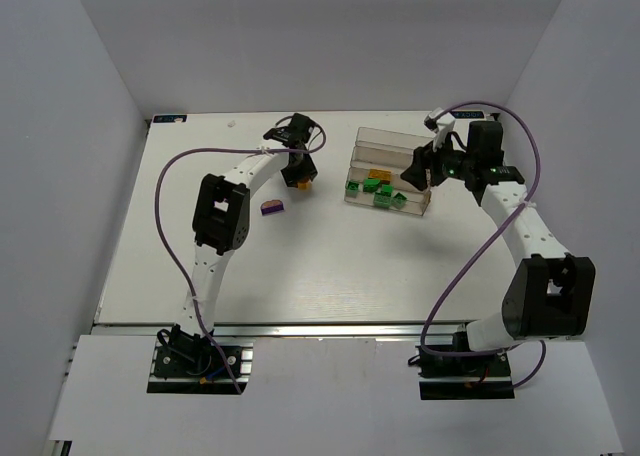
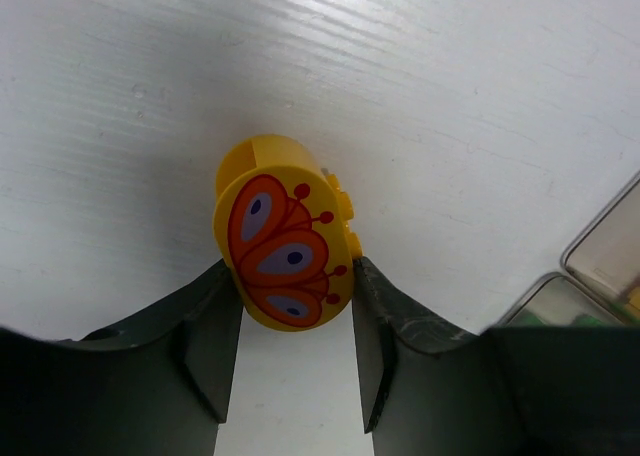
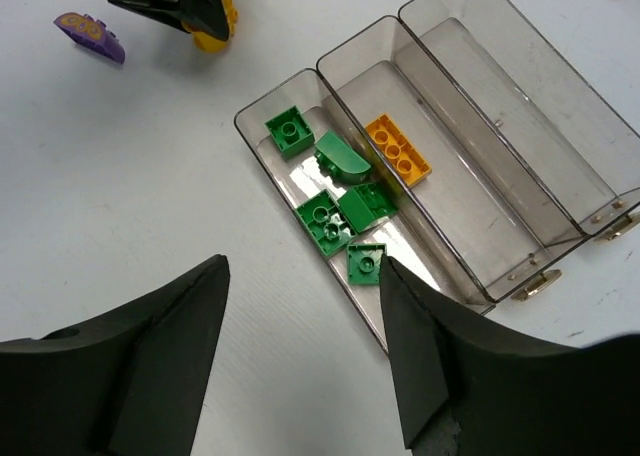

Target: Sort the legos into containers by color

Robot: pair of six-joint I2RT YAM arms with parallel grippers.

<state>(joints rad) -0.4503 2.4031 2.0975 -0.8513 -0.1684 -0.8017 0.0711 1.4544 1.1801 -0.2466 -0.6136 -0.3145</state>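
Note:
My left gripper (image 2: 295,301) is shut on a yellow rounded lego (image 2: 283,246) with an orange butterfly print, just above the white table; it shows in the top view (image 1: 300,179) left of the containers. The clear stepped containers (image 1: 362,148) stand at the back right. The lowest trough (image 3: 262,138) holds several green legos (image 3: 335,201); the second trough holds one orange-yellow lego (image 3: 397,149). A purple lego (image 1: 271,207) lies on the table, also in the right wrist view (image 3: 90,34). My right gripper (image 3: 305,276) is open and empty above the lowest trough's near end.
White walls close the table on three sides. The top trough holds nothing that I can see. The containers' corner (image 2: 600,266) shows at the right of the left wrist view.

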